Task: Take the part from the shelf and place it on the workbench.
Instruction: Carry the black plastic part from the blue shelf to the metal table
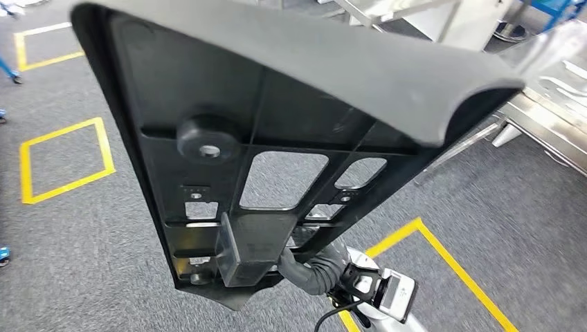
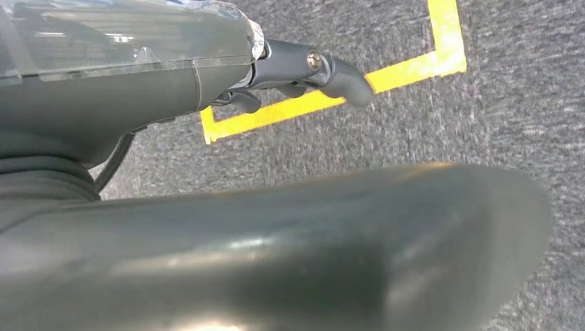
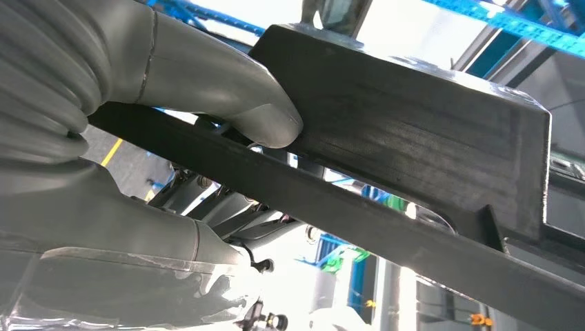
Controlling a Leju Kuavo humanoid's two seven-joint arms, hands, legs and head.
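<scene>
A large black plastic part (image 1: 277,104), ribbed with cut-out windows and a rolled top edge, is held upright close in front of me. My right hand (image 1: 315,270) grips it from below at a boxy lug on its lower end. In the right wrist view the thumb (image 3: 262,117) presses on that black lug (image 3: 414,138), with fingers behind the rib. In the left wrist view my left hand (image 2: 303,69) hangs over the carpet with its dark fingers free, and its rounded thumb (image 2: 310,241) runs alongside without touching them.
The steel workbench (image 1: 547,104) stands at the upper right, its legs on grey carpet. Yellow tape squares mark the floor at the left (image 1: 66,162) and lower right (image 1: 443,256). Blue shelf framing (image 3: 524,27) shows behind the part.
</scene>
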